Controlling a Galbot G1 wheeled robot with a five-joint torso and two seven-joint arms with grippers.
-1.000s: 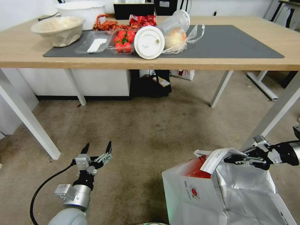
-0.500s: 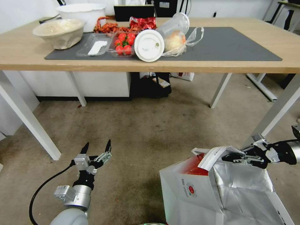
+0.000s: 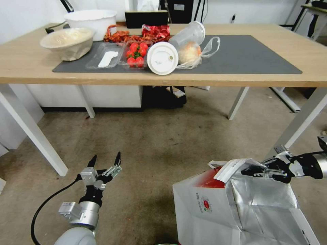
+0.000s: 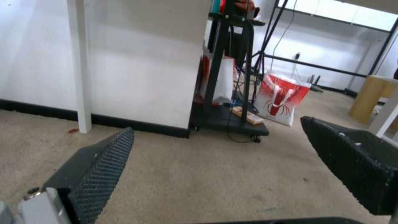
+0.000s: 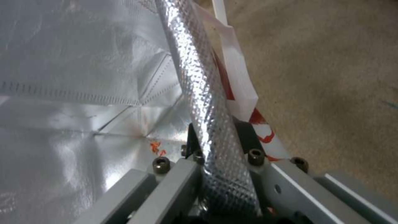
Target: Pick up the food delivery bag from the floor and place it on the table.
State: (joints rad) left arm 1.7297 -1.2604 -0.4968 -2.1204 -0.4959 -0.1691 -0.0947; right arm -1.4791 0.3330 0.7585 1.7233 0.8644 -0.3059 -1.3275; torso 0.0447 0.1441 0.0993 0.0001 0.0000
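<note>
The right end effector (image 3: pixel 253 171) is clamped on the bag (image 3: pixel 238 207) rim, holding still; the left end effector (image 3: pixel 105 160) gapes beside the bag. Next, I judge, comes raising the bag above the tabletop (image 3: pixel 306 73).

This looks like an office or a robot test room, not a home. A long light-wood tabletop (image 3: pixel 238 76) on white metal legs stands on a worn, stained brown-beige carpet floor (image 3: pixel 163 143). Behind it are plain white walls, a black metal stand (image 4: pixel 232 62) with hanging cables, and another white-framed desk (image 3: pixel 316 10). Food things lie on a dark grey mat (image 3: pixel 245 54), like props: a clear box of red tomatoes (image 3: pixel 136 54) and pale bowls (image 3: pixel 66 42).
</note>
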